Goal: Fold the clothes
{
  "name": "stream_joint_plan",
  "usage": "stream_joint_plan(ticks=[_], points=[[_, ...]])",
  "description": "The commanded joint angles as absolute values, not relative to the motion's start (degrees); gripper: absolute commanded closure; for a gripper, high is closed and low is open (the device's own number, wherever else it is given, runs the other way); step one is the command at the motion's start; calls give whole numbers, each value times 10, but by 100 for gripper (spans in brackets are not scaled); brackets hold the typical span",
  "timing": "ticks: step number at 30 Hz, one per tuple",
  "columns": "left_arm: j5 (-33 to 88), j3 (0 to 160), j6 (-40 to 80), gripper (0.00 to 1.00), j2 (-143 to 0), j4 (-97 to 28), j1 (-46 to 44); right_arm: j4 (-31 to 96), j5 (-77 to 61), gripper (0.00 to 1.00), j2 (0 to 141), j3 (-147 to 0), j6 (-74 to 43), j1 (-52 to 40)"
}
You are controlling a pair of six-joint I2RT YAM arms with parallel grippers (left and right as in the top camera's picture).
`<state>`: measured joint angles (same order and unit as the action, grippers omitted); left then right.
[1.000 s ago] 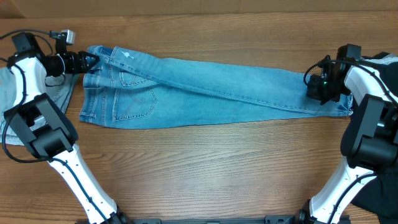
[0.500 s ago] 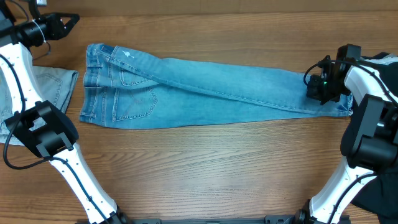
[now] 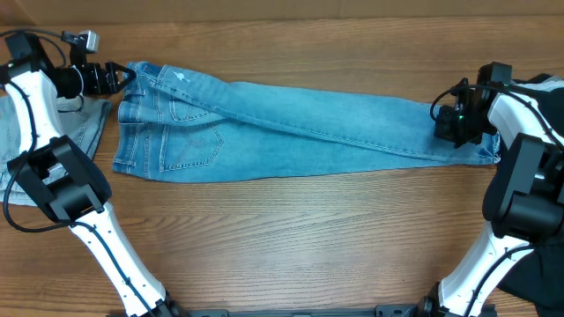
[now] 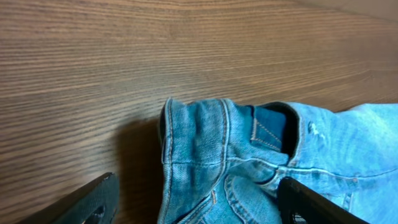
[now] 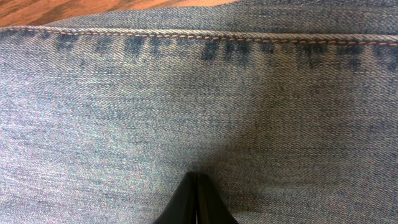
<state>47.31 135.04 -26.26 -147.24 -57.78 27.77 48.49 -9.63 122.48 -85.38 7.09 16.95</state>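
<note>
The clothes, a pair of medium-blue jeans (image 3: 300,128), lie flat across the table, waistband at the left and leg hems at the right. My left gripper (image 3: 124,77) hovers at the waistband's far corner. In the left wrist view that gripper (image 4: 196,208) is open, with the waistband corner (image 4: 199,143) between its two dark fingers (image 4: 84,204) and not pinched. My right gripper (image 3: 443,121) rests on the leg ends. Seen from the right wrist, it (image 5: 194,186) is shut, its tips together against the denim (image 5: 199,99) just below the stitched hem.
A paler pair of jeans (image 3: 86,130) lies at the left edge, under the left arm. Dark cloth (image 3: 539,282) shows at the right edge behind the right arm. Bare wood (image 3: 291,238) fills the front of the table.
The left gripper rose away up and to the left half a second ago and has come back down to the waistband corner. The jeans and the right arm have not moved.
</note>
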Motion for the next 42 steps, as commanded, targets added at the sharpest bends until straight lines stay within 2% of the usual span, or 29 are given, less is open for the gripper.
stream_joint_plan(ticks=[1, 5, 8, 10, 13, 15, 18, 24, 27, 28, 29, 30, 36, 39, 42], points=[[481, 1328, -283, 20, -1469, -569, 272, 509, -27, 96, 1300, -800, 68, 177], [479, 1287, -284, 22, -1469, -542, 261, 505, -27, 96, 1300, -800, 68, 177], [480, 1279, -283, 34, -1469, -524, 247, 503, -27, 96, 1300, -800, 68, 177], [472, 1277, -283, 38, -1469, -520, 238, 502, -27, 96, 1300, -800, 59, 177], [470, 1282, -258, 83, -1469, -515, 239, 503, -27, 96, 1300, -800, 60, 177], [470, 1290, -224, 94, -1469, -511, 248, 502, -27, 96, 1300, -800, 60, 177], [511, 1330, -192, 96, -1469, -521, 264, 502, -27, 96, 1300, -800, 60, 177], [541, 1530, -167, 94, -1469, -658, 255, 502, -27, 96, 1300, -800, 60, 177], [545, 1557, -158, 86, -1469, -687, 237, 502, -27, 96, 1300, -800, 60, 177], [545, 1562, -159, 87, -1469, -688, 230, 502, -27, 96, 1300, -800, 60, 177], [545, 1566, -159, 95, -1469, -688, 220, 502, -27, 96, 1300, -800, 60, 177], [545, 1566, -163, 96, -1469, -688, 212, 502, -27, 96, 1300, -800, 60, 177], [543, 1566, -163, 96, -1469, -699, 194, 507, -27, 96, 1300, -808, 60, 177], [533, 1567, -169, 96, -1463, -732, 196, 509, -27, 96, 1300, -808, 60, 177], [499, 1574, -224, 96, -1440, -797, 195, 512, -27, 96, 1300, -808, 60, 177]])
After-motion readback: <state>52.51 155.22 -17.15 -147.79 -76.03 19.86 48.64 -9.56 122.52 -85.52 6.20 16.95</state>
